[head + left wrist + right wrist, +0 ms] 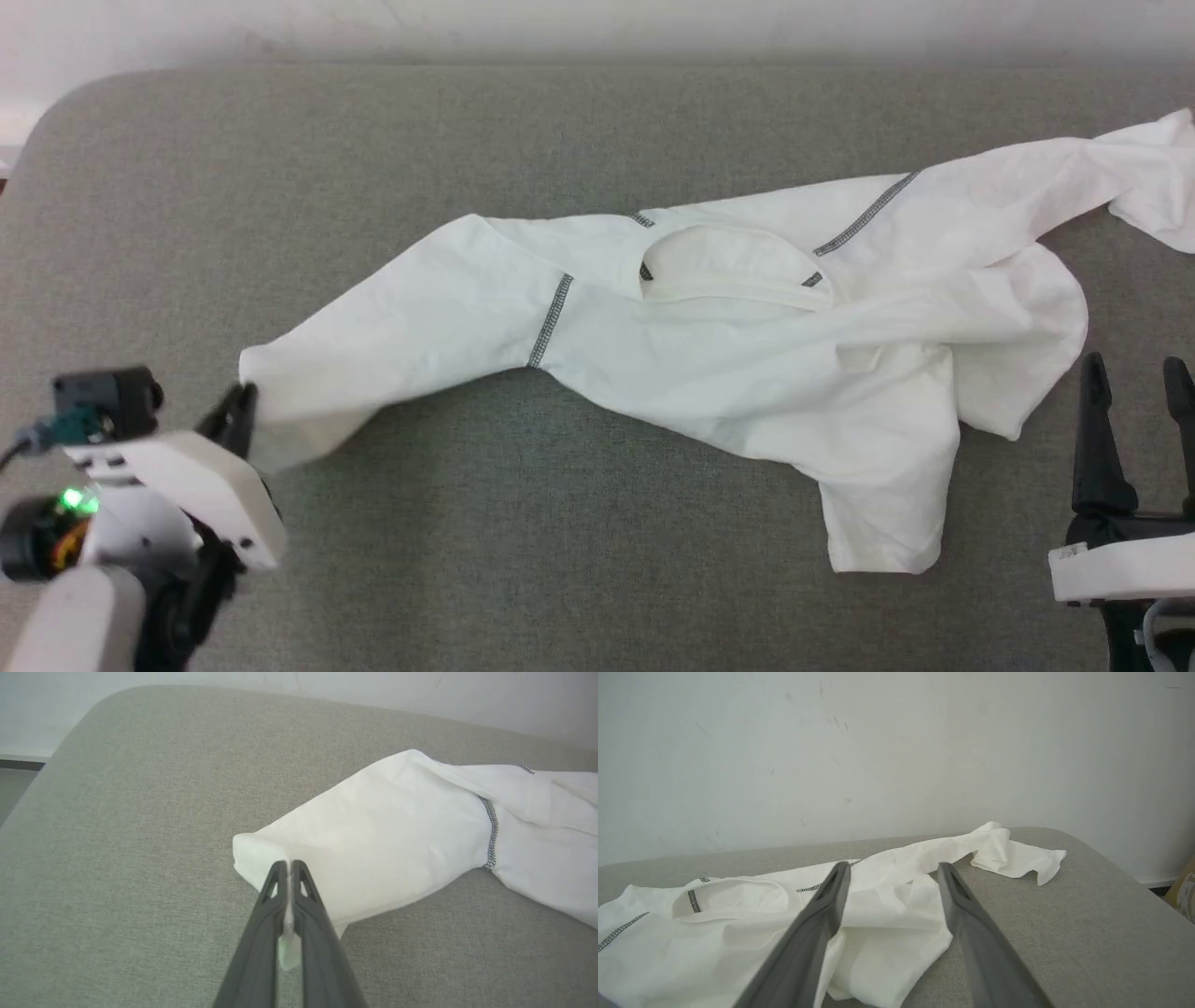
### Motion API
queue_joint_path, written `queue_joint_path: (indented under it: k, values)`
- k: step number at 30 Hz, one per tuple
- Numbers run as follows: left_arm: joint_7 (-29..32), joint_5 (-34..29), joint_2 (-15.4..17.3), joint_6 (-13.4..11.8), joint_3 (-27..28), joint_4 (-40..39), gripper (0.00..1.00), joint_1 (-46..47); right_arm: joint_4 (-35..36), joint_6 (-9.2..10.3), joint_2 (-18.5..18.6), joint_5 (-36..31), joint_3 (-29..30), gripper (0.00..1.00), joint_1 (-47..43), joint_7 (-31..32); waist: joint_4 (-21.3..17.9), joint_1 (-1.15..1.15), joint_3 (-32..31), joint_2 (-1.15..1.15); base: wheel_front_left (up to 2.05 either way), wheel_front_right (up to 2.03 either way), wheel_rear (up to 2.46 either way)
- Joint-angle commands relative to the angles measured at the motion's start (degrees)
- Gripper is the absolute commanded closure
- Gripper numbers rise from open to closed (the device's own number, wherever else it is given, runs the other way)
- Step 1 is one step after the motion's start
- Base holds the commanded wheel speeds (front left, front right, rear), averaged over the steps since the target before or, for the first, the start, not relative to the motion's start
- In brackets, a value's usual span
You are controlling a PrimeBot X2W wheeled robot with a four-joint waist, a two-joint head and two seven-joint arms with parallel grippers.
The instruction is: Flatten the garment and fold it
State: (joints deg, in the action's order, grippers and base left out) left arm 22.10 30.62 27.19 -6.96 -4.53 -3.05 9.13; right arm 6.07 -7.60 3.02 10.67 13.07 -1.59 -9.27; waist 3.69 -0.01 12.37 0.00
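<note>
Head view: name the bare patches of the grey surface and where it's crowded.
Bare: the far left of the grey surface, between its rounded corner and the white shirt; the near strip between the left tool, shut on the sleeve end, and the open right tool. Crowded: far right, where the shirt bunches.

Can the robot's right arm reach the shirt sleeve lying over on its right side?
Probably yes. The right gripper has open, empty jaws, and only bare grey surface lies between it and that sleeve.
</note>
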Motion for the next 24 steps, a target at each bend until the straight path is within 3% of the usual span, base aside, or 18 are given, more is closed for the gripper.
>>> queue_joint_path:
  k: [1,4,5,6,7,16,20,24]
  values:
    - [-1.3,1.1,-1.7,-0.1,-0.4,0.4,1.0,-2.0,0.2,0.11,-0.1,0.2,0.2,0.0,0.0,0.2,-0.1,0.01,1.3,0.0,0.0,0.0,0.0]
    - [-3.9,2.4,-4.9,-0.1,-1.0,1.8,1.0,-3.6,0.3,0.11,-0.1,0.2,0.1,0.0,0.3,0.5,-0.2,0.01,1.7,0.0,0.0,0.0,0.0]
    - [-5.6,2.7,-6.0,-0.1,-0.9,2.4,0.91,-3.6,0.4,0.11,-0.1,0.1,0.0,0.0,0.4,0.7,-0.2,0.01,1.8,0.0,0.0,0.0,0.0]
    - [-7.3,2.9,-7.0,0.0,-0.8,2.9,0.16,-3.4,0.5,0.11,-0.1,0.0,0.0,0.0,0.4,0.9,-0.3,0.01,1.7,0.0,0.0,0.0,0.0]
    - [-9.0,3.1,-7.8,0.3,-0.7,3.0,0.0,-3.0,0.6,0.11,-0.1,0.0,0.0,0.0,0.4,1.0,-0.3,0.01,1.6,0.0,0.0,0.0,0.0]
    - [-34.3,-1.2,-10.6,4.5,3.3,-6.1,0.0,-0.6,0.9,0.11,-0.1,0.1,-0.2,0.0,-0.1,1.5,-0.2,0.01,0.0,0.0,0.0,0.0,0.0]
    - [-36.9,-5.9,-12.4,4.9,4.2,-9.8,0.0,-3.8,0.2,0.11,-0.1,0.5,-2.0,0.0,-0.7,1.7,-0.3,0.01,-0.4,0.0,0.0,0.0,0.0]
    - [-37.1,-9.9,-16.4,5.1,6.2,-12.2,0.0,-7.5,-0.9,0.11,-0.1,-0.3,-4.7,0.0,-1.1,3.8,-0.1,0.01,-0.7,0.0,0.0,0.0,0.0]
